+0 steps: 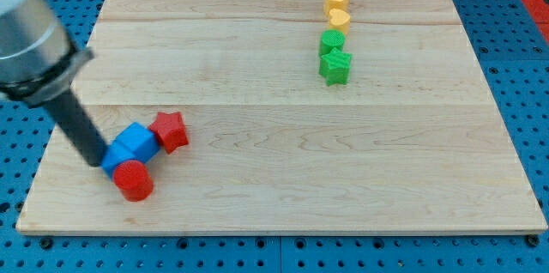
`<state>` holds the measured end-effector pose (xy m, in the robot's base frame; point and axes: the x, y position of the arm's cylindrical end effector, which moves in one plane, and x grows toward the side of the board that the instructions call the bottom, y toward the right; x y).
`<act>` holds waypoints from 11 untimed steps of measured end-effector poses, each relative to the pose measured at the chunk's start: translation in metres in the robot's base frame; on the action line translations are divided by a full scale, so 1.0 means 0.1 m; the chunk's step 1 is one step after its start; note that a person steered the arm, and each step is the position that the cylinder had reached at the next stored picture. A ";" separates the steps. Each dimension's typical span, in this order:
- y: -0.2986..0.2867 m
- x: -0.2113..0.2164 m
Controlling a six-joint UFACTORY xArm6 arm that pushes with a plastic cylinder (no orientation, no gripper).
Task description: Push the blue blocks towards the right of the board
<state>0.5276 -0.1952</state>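
A blue cube [137,142] lies at the board's lower left, with a second blue block [114,160] touching it at its lower left, partly hidden. A red cylinder [133,179] sits just below them, touching. A red star [170,130] touches the blue cube's right side. My tip [97,161] is at the left edge of the blue blocks, touching or nearly touching the lower one. The dark rod slants up to the view's left.
A yellow hexagonal block and a yellow heart-like block [340,21] stand at the upper right, with a green block [332,43] and a green star [335,66] in a column just below. The wooden board [283,161] lies on blue pegboard.
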 end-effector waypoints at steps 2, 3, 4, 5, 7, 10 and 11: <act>0.31 -0.01; -0.30 -0.12; -1.08 -0.29; -1.10 -0.33; -0.87 -1.22; 1.63 -1.42; 1.98 -0.81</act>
